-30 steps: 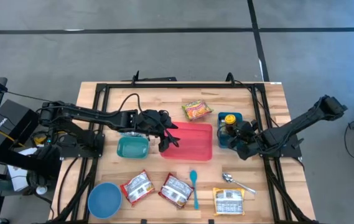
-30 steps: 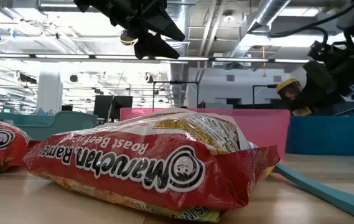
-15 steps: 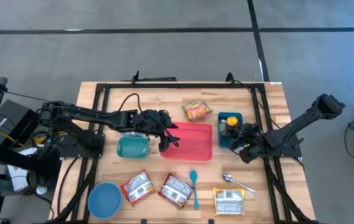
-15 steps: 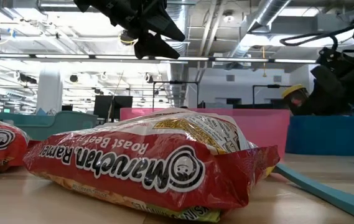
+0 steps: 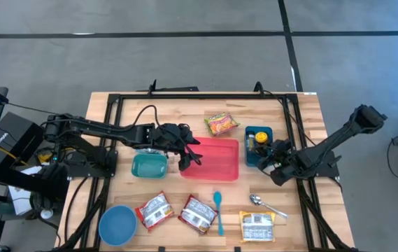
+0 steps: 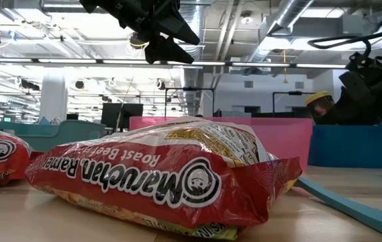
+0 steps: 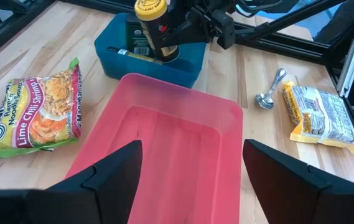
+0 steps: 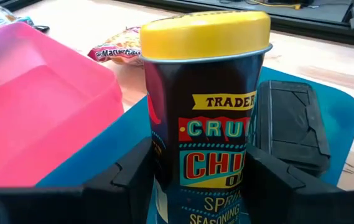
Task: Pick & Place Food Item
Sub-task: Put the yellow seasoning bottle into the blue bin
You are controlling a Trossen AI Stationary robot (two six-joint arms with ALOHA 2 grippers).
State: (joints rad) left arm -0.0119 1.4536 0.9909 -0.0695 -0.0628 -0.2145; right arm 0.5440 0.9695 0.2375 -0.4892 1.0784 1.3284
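Right pincer (image 8: 195, 186) pinches the yellow-lidded dark seasoning can (image 8: 204, 106) upright over the blue plastic bin (image 5: 257, 147) near the surface's right edge. Keep it vertical, lower it into the bin — then let go of it there. Left pincer (image 7: 192, 180) hangs spread above the pink tray.

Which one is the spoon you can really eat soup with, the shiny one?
Find the pink tray in the middle of the wooden table. Go toward the front edge on the right arm's side, to the yellow noodle packet. The metal spoon lies just behind it; it is silver, unlike the teal plastic spoon nearby.
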